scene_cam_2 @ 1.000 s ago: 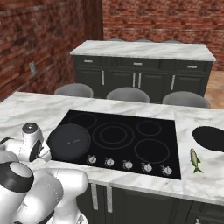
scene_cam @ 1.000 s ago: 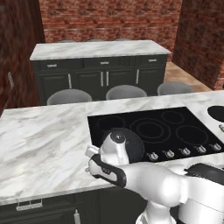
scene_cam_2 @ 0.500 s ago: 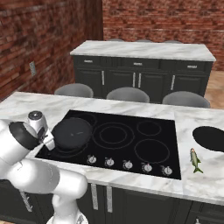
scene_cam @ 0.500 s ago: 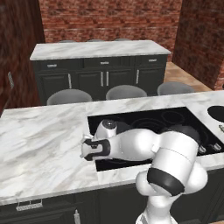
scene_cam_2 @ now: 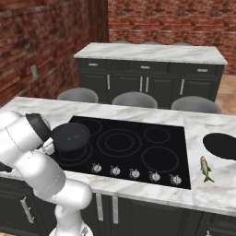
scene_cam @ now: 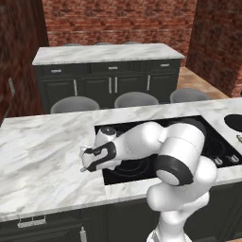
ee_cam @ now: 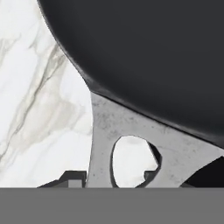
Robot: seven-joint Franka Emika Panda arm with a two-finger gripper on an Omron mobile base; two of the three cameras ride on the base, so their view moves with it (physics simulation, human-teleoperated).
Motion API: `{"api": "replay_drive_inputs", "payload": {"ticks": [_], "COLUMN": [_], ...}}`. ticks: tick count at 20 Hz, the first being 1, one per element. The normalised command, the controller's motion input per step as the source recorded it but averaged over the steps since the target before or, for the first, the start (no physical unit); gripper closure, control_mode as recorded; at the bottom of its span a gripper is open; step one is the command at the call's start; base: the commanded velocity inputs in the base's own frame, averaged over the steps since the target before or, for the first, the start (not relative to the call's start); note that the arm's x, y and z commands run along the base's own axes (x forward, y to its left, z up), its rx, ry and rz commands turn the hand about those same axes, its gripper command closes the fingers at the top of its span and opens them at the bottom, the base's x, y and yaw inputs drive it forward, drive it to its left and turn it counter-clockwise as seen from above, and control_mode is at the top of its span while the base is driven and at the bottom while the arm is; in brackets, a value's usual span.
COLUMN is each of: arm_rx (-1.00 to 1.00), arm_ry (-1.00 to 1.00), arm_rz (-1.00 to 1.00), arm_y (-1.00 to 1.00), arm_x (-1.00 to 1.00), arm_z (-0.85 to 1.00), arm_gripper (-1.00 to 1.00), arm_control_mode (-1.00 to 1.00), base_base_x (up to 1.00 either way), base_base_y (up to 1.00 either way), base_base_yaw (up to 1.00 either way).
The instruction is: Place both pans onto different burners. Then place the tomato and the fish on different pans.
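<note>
Straddling the silvery handle of the first pan with the end effector — grip or mere touch, cannot tell. Pan not yet on the front-left burner; second pan and fish wait on the table. Next — set the first pan on a burner.

Both base views look forward and down from behind the arm, left and right, sharing the cooktop and marble table. The hand view sits very close above a pan.
</note>
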Motion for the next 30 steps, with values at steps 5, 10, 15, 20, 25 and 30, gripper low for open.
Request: {"api": "replay_drive_inputs", "payload": {"ticks": [5, 10, 15, 20, 25, 30], "arm_rx": [-0.04, -0.01, 0.0, 0.0, 0.01, 0.03], "arm_ry": [-0.02, -0.01, 0.0, 0.0, 0.0, 0.0], "arm_rz": [0.0, 0.0, 0.0, 0.0, 0.0, 0.0], "arm_y": [-0.11, -0.34, -0.52, -0.44, -0.33, -0.02], "arm_x": [-0.81, -0.46, 0.0, -0.26, -0.15, 0.12], "arm_z": [-0.21, -0.2, -0.25, -0.11, -0.15, -0.23], "arm_gripper": [1.0, 1.0, 1.0, 1.0, 1.0, -1.0], "arm_control_mode": [-1.0, -1.0, -1.0, -1.0, -1.0, -1.0], "base_base_x": [0.0, 0.0, 0.0, 0.0, 0.0, 0.0], "base_base_y": [0.0, 0.0, 0.0, 0.0, 0.0, 0.0], "base_base_yaw": [0.0, 0.0, 0.0, 0.0, 0.0, 0.0]}}
